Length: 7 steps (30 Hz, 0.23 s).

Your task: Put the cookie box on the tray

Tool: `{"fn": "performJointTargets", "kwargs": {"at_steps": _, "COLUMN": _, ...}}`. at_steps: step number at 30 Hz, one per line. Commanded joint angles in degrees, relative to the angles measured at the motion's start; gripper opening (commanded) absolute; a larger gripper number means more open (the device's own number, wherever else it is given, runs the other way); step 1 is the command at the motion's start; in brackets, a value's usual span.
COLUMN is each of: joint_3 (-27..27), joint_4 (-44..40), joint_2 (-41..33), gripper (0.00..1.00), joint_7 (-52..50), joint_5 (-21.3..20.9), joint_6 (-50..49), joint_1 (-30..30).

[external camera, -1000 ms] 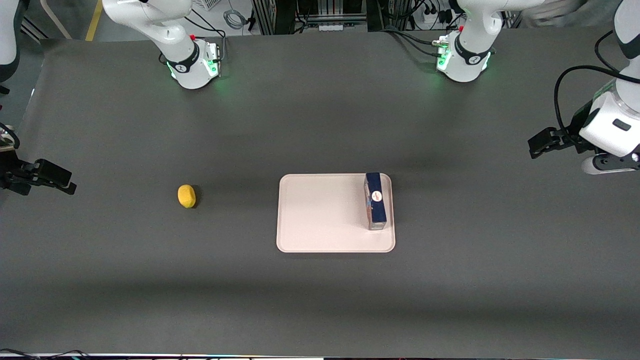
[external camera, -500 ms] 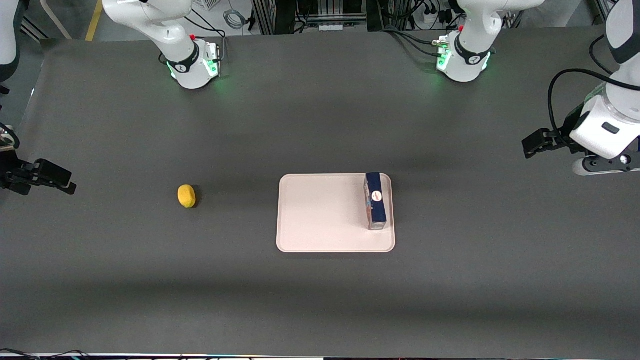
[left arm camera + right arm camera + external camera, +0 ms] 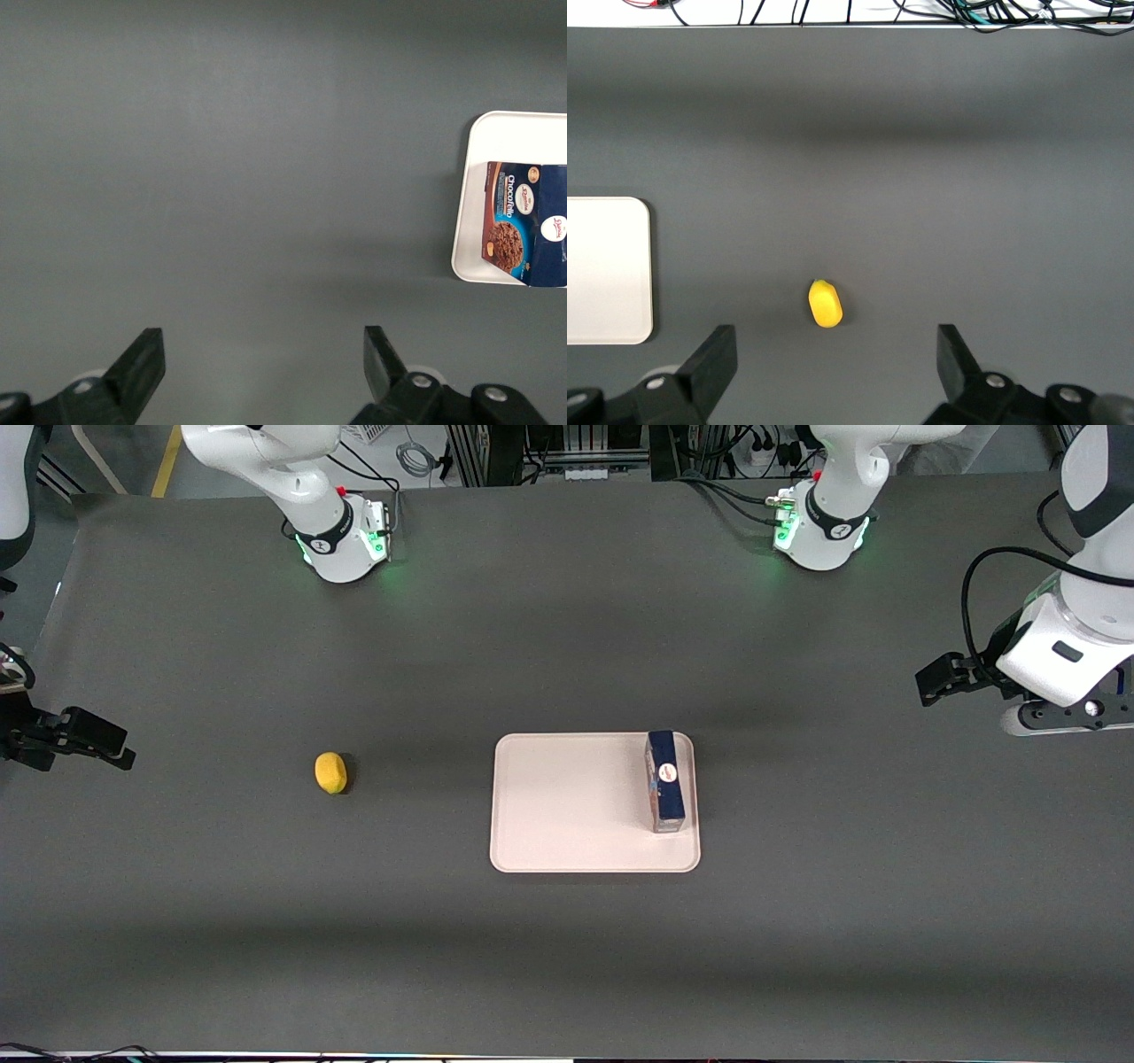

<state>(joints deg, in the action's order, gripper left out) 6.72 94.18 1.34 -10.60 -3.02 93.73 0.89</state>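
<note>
The small dark-blue cookie box (image 3: 666, 781) is seen right of centre in the front view, on the pale pink-white tray (image 3: 567, 806). The black two-finger gripper (image 3: 930, 682), fingers spread and empty, is held well apart at the right edge.

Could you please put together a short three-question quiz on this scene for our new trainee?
1. True or false: the cookie box lies on the tray.
2. Which thing rests on the bare table? A) the yellow lump B) the cookie box C) both
3. Fill in: the left arm's gripper hangs above the table toward the working arm's end, apart from the tray, with its fingers ____.

Key:
1. True; the box sits along the tray's edge nearest the working arm.
2. A.
3. Open, holding nothing.
</note>
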Motion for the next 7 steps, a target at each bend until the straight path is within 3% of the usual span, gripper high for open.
{"fn": "performJointTargets", "kwargs": {"at_steps": 1, "joint_3": -0.04, "joint_4": 0.30, "joint_2": -0.29, "gripper": 1.00, "joint_7": -0.21, "joint_5": -0.76, "joint_6": 1.02, "joint_1": 0.69}}
{"fn": "performJointTargets", "kwargs": {"at_steps": 7, "joint_3": 0.05, "joint_4": 0.13, "joint_2": 0.06, "gripper": 1.00, "joint_7": -0.39, "joint_5": -0.76, "joint_6": 1.81, "joint_1": 0.69}}
